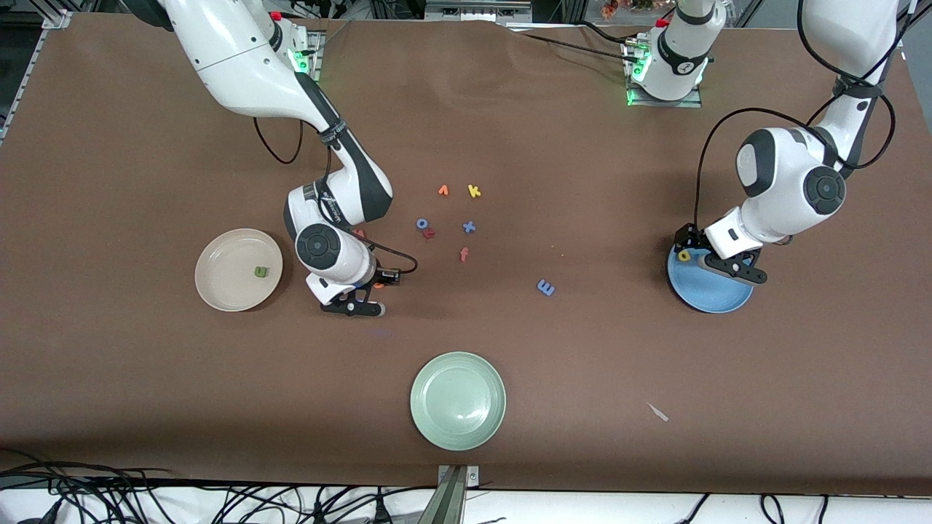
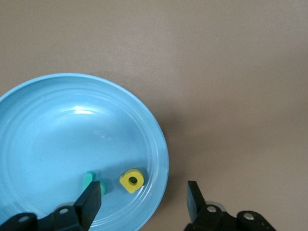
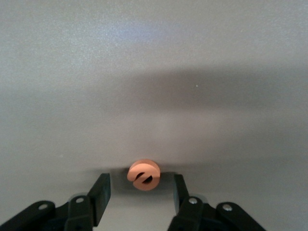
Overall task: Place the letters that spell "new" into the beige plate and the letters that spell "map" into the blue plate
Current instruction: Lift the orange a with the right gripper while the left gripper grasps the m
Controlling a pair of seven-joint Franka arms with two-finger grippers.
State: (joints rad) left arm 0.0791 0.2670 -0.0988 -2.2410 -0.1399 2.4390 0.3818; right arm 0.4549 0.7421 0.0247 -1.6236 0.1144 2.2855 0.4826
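**Hidden or unclear**
- The teal p (image 2: pixel 89 179) lies in the blue plate (image 2: pixel 43 144). One finger of the left gripper (image 2: pixel 144 192) covers its lower part.
- In the front view the left arm's wrist covers the upper part of the blue plate, and the teal p cannot be seen there.
- A small reddish letter (image 1: pixel 359 233) shows at the edge of the right arm's wrist. It is cut off and cannot be read.

**Jaws**
- The left gripper is over the rim of the blue plate. Its jaws are spread wide and hold nothing. The yellow a (image 2: pixel 132 180) lies in the plate just inside the rim, near the teal p.
- The right gripper (image 3: pixel 139 185) is low over the tabletop (image 1: pixel 109 182), beside the beige plate (image 1: pixel 218 291). Its jaws are parted around the orange e (image 3: pixel 143 174), with a gap showing on each side.

**Positions and open room**
- The dark green n (image 1: pixel 261 271) lies in the beige plate, clear of the rim.
- The blue m (image 1: pixel 545 288) lies alone on bare tabletop, between the centre cluster of letters (image 1: pixel 455 222) and the blue plate.
- The pale green plate (image 1: pixel 458 400) is at lower centre, well apart from both grippers.
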